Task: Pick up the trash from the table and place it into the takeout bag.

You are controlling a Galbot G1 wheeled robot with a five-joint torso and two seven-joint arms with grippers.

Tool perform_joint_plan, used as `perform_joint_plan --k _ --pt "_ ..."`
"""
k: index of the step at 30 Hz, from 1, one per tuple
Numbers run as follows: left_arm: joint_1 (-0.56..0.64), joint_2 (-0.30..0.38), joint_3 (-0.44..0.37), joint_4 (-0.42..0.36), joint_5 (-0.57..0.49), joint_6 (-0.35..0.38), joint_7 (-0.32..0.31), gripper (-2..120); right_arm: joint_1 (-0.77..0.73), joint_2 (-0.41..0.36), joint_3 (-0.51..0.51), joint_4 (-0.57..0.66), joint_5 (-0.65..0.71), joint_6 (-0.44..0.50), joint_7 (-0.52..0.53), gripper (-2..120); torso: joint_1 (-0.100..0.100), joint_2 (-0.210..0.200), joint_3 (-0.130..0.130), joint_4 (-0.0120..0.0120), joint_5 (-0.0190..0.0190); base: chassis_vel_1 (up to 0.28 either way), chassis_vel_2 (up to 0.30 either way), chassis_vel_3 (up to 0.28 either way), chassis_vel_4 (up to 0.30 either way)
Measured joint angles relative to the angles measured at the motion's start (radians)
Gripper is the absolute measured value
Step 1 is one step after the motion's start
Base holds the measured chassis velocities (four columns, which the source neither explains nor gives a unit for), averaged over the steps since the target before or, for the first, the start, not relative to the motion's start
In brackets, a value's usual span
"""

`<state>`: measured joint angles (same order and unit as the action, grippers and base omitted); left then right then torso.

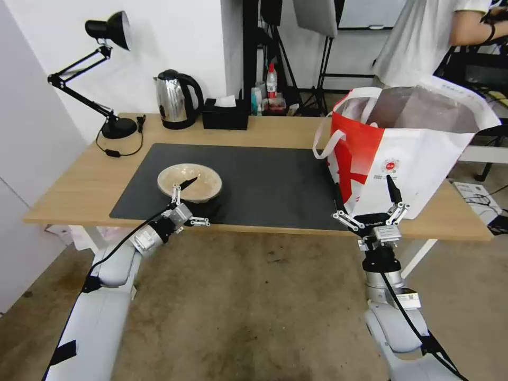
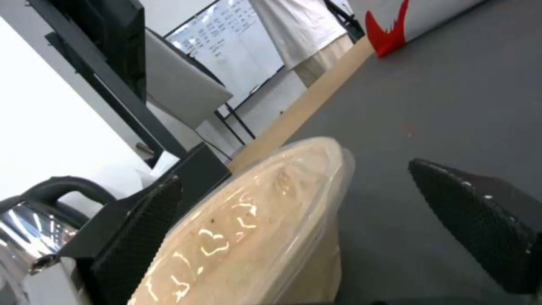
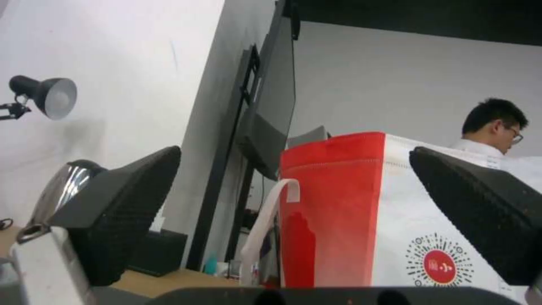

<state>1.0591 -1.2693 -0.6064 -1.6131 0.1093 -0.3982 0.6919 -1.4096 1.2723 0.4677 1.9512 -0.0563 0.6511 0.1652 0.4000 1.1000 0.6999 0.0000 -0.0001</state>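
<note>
The left gripper [image 1: 197,198] sits at the near rim of the one shallow beige bowl [image 1: 189,182], its two fingers spread apart. In the left wrist view one finger [image 2: 135,237] is over the bowl's inside and the other [image 2: 480,220] is outside it over the mat, so the rim lies between them; whether either pad touches the rim I cannot tell. The bowl rests on the single dark grey mat [image 1: 264,180], towards its left end, on the table [image 1: 84,185].

The right gripper [image 1: 366,194] hovers at the table's near edge, just in front of the one takeout bag [image 1: 413,153], its two fingers wide apart and holding nothing. The bag stands upright and open on the right end of the table.

At the far edge stand one steel kettle [image 1: 174,99], one black tissue box [image 1: 225,114] and one black desk lamp [image 1: 100,69].
</note>
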Motion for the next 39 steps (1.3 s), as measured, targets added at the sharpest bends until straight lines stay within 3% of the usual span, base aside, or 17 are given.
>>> perform_joint_plan --k 20,39 --pt "-0.005 0.015 -0.037 0.046 -0.008 -0.002 0.002 100 -0.008 0.0 -0.002 0.001 0.001 -0.001 0.0 100 0.0 0.0 0.0 0.0 0.0 0.0 0.0 0.0 0.0" --pt "-0.073 0.041 -0.008 0.119 -0.033 0.0 -0.008 100 -0.009 0.01 0.0 -0.002 0.0 0.0 0.0 100 0.0 0.0 0.0 0.0 0.0001 0.0 0.0 0.0 0.0"
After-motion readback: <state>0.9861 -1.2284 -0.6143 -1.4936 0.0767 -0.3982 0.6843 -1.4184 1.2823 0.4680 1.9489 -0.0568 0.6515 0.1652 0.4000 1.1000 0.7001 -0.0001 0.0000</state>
